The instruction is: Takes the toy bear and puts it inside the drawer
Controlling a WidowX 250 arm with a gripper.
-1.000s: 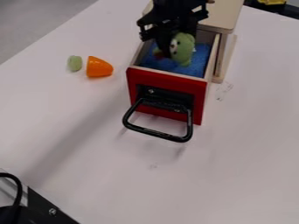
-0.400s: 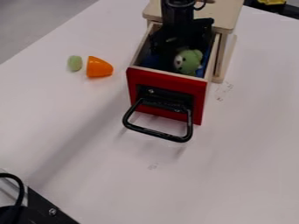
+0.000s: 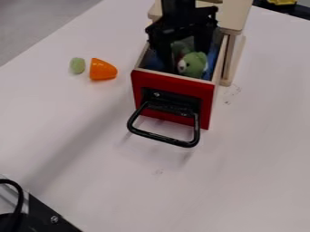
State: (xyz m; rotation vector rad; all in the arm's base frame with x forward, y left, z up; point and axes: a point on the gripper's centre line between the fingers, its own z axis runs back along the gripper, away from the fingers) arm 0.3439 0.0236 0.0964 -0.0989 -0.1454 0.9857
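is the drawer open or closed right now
Open: the red-fronted drawer sticks out from the wooden cabinet, its inside showing with the green bear in it.

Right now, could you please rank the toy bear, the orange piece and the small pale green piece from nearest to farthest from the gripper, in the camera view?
1. Toy bear: inside the drawer, right by the gripper.
2. Orange piece: outside, left of the drawer.
3. Pale green piece: farther left, beyond the orange one.
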